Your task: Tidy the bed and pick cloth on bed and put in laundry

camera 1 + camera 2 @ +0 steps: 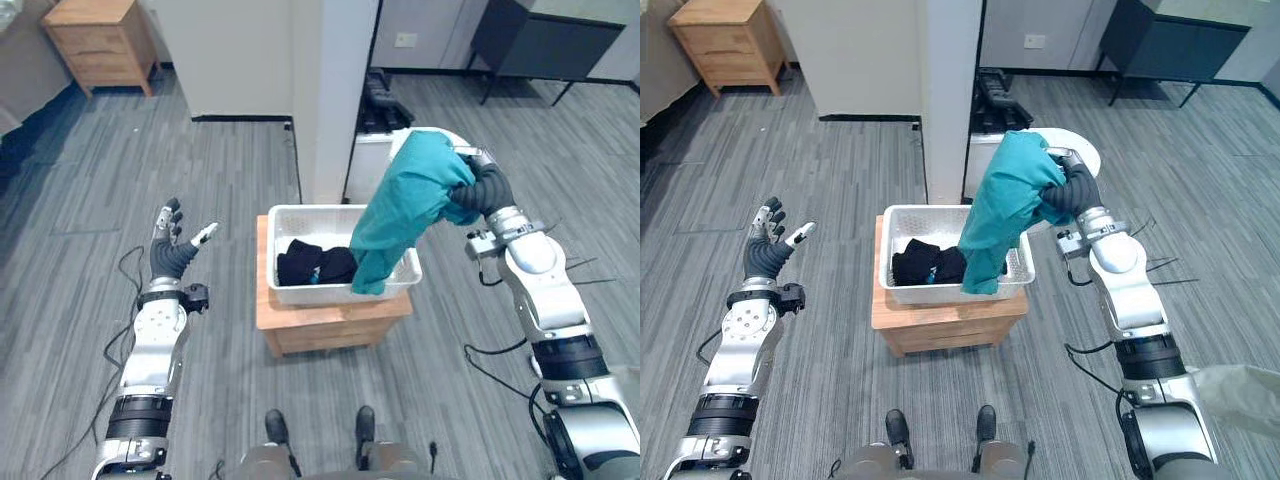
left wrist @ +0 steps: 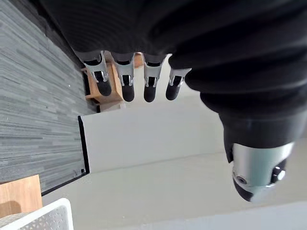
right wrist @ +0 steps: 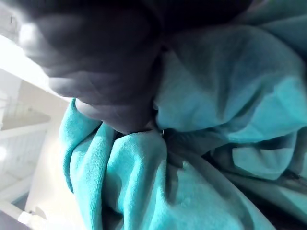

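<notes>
right fingers [image 1: 474, 156]: you have them clenched round a bunched fold of the teal cloth [image 1: 400, 210]; right wrist view shows the cloth packed tight against the palm
right hand [image 1: 1072, 185]: raised above the far right corner of the basket
teal cloth: hangs from your right hand in a long drape, its lower end at the near right corner of the white laundry basket [image 1: 300, 210]; can't tell if it touches the rim
basket contents: black clothes [image 1: 315, 265] piled at the bottom, beside the hanging cloth
basket support: sits on a low wooden stand [image 1: 330, 325]
left fingers [image 2: 127, 84]: released, straight and spread, holding nothing
left hand [image 1: 170, 245]: you hold it up, out to the left, well apart from the basket, above the grey floor [image 1: 80, 200]
background: white pillar [image 1: 335, 90] just behind the basket, wooden nightstand [image 1: 100, 40] far left
</notes>
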Motion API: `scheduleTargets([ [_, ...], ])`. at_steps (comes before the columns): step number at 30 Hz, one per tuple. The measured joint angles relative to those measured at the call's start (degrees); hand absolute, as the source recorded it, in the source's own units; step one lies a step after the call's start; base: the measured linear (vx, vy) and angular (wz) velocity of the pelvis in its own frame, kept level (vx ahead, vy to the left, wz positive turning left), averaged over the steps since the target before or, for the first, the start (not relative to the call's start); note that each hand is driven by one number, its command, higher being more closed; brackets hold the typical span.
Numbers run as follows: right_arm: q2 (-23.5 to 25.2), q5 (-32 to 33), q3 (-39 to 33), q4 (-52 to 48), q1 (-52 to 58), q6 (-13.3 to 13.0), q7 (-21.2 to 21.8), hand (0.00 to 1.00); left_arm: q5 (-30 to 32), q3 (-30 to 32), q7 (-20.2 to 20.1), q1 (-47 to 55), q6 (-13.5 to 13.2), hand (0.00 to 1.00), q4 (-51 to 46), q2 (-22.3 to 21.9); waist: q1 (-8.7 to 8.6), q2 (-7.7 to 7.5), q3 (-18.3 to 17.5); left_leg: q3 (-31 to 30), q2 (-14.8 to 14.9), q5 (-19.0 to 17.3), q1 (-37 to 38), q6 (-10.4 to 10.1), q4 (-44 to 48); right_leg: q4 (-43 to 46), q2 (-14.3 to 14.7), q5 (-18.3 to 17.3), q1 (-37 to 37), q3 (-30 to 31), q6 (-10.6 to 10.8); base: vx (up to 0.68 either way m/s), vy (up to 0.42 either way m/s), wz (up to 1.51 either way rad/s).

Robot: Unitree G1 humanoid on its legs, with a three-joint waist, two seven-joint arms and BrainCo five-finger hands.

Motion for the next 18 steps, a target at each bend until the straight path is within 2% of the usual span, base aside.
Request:
scheduleTargets([
  [3,2.2,-0.9,2.1,0.4,0.0,1.2,0.0,1.00,-2.3,-1.1,-0.7,4.0,0.0,0.00,-4.5,-4.5,1.08,1.24,0.8,-0.6,-0.1,0.3,-0.8,0.1,0.0,0.0,-0.1,0.0,-0.4,-0.7,0.0,0.01,0.010,0.14],
  [7,4.0,-3.6,3.9,6.3,-4.1,1.5,-0.4,1.00,-3.4,-2.9,-1.2,8.0,0.2,0.00,-6.5,-7.8,1.56,3.85,2.9,-3.1,-0.2,1.3,-3.0,0.2,0.1,-0.1,-0.2,0.0,-1.2,-3.3,-0.2,0.00,-0.001,0.29],
  [9,3.9,-5.0,3.9,9.8,-8.3,2.1,-1.7,1.00,-3.5,-2.6,-1.2,8.5,0.5,0.00,-7.4,-8.2,2.89,5.00,5.1,-3.8,0.2,2.1,-4.8,0.0,0.4,-0.1,0.0,0.3,-2.7,-4.3,-0.7,-0.02,-0.017,0.21],
  [12,3.4,-6.2,3.8,12.8,-13.9,2.7,-3.2,1.00,-4.7,-2.2,-1.8,9.7,0.5,0.00,-8.4,-8.2,3.22,6.44,8.5,-5.5,0.4,3.2,-6.9,0.1,0.4,0.1,0.0,0.5,-4.0,-6.1,-0.9,-0.02,-0.018,0.22],
  [13,2.9,-6.4,3.8,14.3,-15.9,3.1,-3.9,1.00,-5.3,-2.3,-2.4,10.3,0.5,0.00,-8.4,-8.3,3.90,7.03,9.5,-5.7,0.5,3.5,-7.9,0.1,0.4,0.1,0.0,0.7,-4.8,-6.3,-1.2,-0.02,-0.013,0.15],
  [18,-1.7,-7.5,3.9,24.7,-23.7,4.4,-6.3,1.00,-6.8,-4.8,-2.7,10.2,0.1,0.00,-4.8,-8.1,6.23,10.00,11.6,-7.2,0.4,4.6,-11.8,0.6,0.4,0.1,-0.1,1.6,-7.9,-7.9,-1.0,0.01,-0.006,0.12],
])
